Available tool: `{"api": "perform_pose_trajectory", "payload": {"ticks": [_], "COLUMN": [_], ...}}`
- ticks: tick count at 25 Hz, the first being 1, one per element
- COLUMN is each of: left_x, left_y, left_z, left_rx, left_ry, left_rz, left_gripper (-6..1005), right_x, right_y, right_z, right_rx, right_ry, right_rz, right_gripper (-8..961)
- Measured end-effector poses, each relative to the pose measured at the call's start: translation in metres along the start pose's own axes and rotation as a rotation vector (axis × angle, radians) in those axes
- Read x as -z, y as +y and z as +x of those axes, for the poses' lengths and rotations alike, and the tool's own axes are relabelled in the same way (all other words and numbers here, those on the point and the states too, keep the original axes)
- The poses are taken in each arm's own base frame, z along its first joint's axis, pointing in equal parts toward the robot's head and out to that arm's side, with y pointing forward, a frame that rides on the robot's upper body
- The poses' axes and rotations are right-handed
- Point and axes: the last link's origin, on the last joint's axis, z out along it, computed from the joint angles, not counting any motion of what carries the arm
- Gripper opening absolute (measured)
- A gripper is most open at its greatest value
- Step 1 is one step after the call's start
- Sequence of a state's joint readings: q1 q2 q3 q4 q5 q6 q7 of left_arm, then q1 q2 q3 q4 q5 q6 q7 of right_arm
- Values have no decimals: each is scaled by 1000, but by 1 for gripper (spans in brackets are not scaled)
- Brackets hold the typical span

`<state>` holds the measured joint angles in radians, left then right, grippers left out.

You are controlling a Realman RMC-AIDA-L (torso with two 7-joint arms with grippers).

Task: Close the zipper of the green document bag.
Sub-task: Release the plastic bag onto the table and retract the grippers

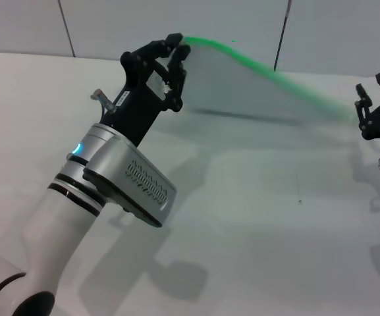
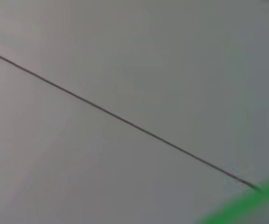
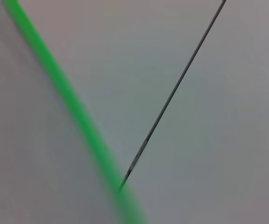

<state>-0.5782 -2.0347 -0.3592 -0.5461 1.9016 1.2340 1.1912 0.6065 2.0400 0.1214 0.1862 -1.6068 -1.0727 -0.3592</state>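
Observation:
The green document bag (image 1: 242, 92) is lifted off the table and hangs as a pale translucent sheet. Its zipper (image 1: 269, 71) is a bright green strip along the upper edge, sloping down toward the right. My left gripper (image 1: 178, 52) is shut on the bag's upper left corner, at the zipper's end. My right gripper (image 1: 367, 100) hovers at the far right, just past the bag's blurred lower end; whether they touch is unclear. The zipper (image 2: 246, 203) crosses a corner of the left wrist view. In the right wrist view the zipper (image 3: 73, 107) runs across as a long band.
The white table (image 1: 255, 217) lies under the bag, which casts a shadow on it. A pale panelled wall with dark seams (image 1: 280, 36) stands behind. My left forearm (image 1: 110, 178) fills the front left of the head view.

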Motion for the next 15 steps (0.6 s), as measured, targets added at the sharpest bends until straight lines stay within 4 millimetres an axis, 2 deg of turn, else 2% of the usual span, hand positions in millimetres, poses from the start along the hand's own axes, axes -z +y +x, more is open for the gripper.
{"api": "perform_pose_trajectory", "payload": {"ticks": [2, 3, 6, 8, 11, 15], "left_x": [0, 0, 1, 1, 2, 3], "left_y": [0, 0, -1, -3, -6, -6], "left_z": [2, 2, 2, 2, 1, 0], "left_rx": [10, 14, 32, 45, 53, 65], "left_ry": [14, 16, 19, 25, 34, 36], "left_rz": [-5, -5, 2, 15, 31, 30], "left_gripper": [93, 128, 234, 305, 551, 580], "right_x": [0, 0, 0, 0, 0, -1], "right_y": [0, 0, 1, 1, 1, 0], "right_z": [0, 0, -1, -1, -3, -3], "right_rx": [0, 0, -1, -2, -3, -13], "right_ry": [0, -1, -2, -6, -14, -15], "right_rz": [0, 0, -1, 0, 4, 13], "right_gripper": [136, 136, 333, 415, 539, 553]}}
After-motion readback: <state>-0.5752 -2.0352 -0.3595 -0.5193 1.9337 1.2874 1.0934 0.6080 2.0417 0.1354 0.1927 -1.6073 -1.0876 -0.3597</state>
